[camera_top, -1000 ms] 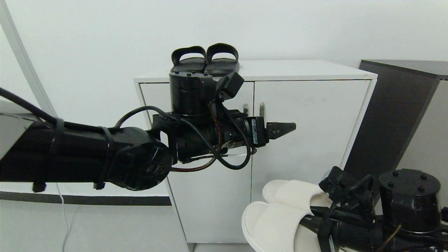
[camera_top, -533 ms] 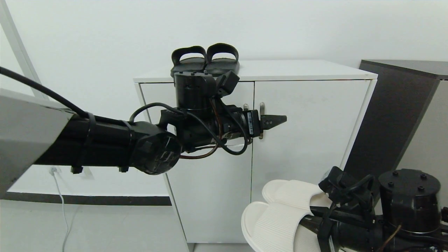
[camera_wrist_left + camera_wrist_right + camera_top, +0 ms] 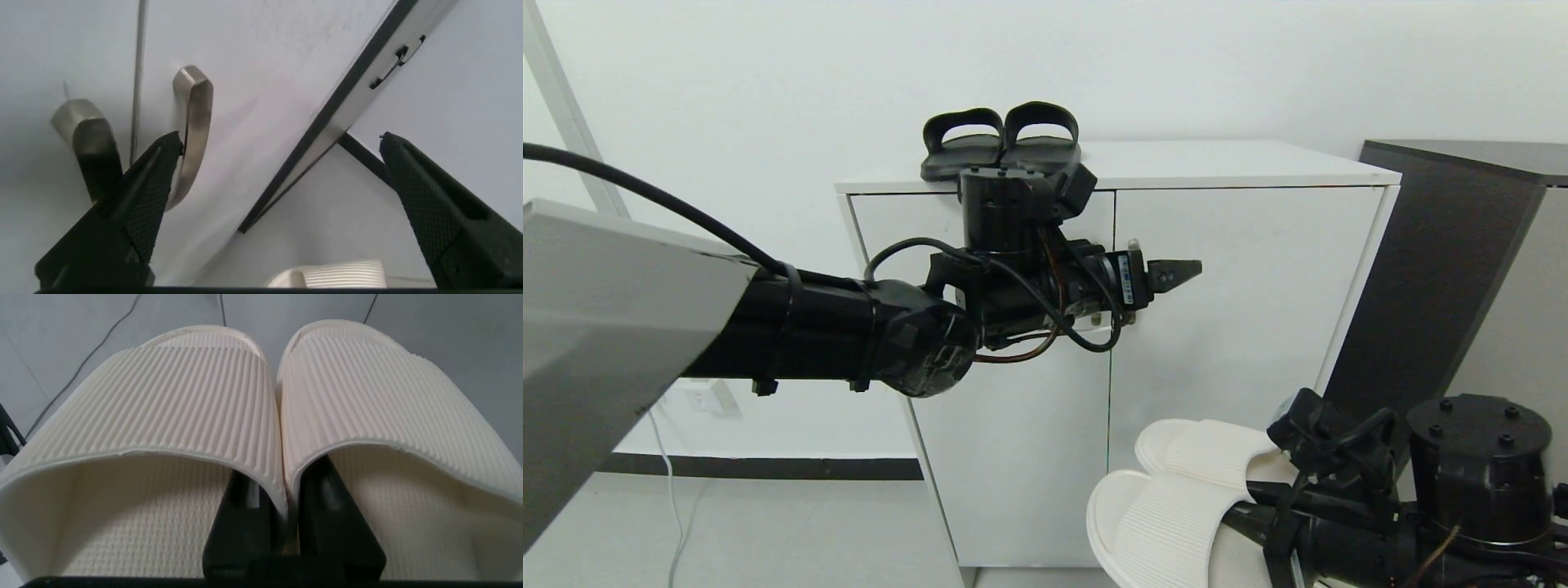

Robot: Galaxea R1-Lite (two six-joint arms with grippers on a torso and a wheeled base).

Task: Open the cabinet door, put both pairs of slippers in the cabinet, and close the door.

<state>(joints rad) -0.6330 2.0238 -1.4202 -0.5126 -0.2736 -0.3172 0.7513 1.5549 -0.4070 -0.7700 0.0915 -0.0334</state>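
From the head view I see the white cabinet (image 3: 1241, 159), both doors shut, standing on the pale floor (image 3: 768, 531). On its flat top, near the left front corner, lies the pair of black slippers (image 3: 1003, 145), side by side and touching.

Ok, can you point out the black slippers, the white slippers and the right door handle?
black slippers (image 3: 968, 151), head view, on one slipper's footbed.
white slippers (image 3: 163, 416), right wrist view, on one slipper's ribbed strap.
right door handle (image 3: 198, 106), left wrist view, on the curved metal bar.
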